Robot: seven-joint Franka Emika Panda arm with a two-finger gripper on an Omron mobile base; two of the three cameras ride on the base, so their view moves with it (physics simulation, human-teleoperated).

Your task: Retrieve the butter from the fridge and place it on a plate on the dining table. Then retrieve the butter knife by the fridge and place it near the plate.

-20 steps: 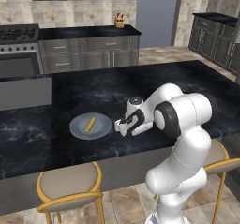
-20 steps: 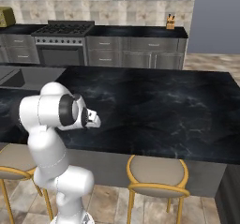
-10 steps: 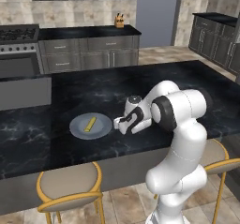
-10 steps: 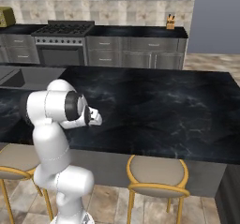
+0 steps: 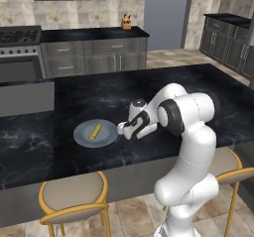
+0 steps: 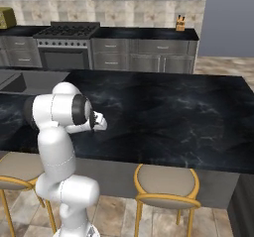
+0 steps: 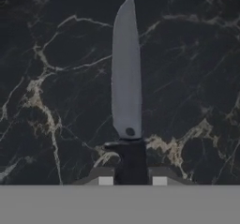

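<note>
The pale grey-blue plate [image 5: 82, 137] lies on the dining table [image 5: 198, 87], and the yellow butter [image 5: 95, 131] rests on it. Just right of the plate's rim, my gripper [image 5: 121, 128] hovers low over the marble top. In the hand view the gripper [image 7: 132, 178] is shut on the butter knife [image 7: 126, 68]. Its dark handle sits between the fingertips [image 7: 105, 177] and its grey blade points away over the black veined surface.
Tan, yellow-framed stools [image 5: 74, 199] [image 6: 166, 181] stand along the table's near side. A stove [image 6: 67, 32] and dark cabinets with a knife block [image 5: 127, 22] line the back wall. The marble to the right of my arm is bare.
The arm has folded and shifted slightly, carrying the gripper and knife a little closer to the plate's right rim. The plate and butter have not moved.
</note>
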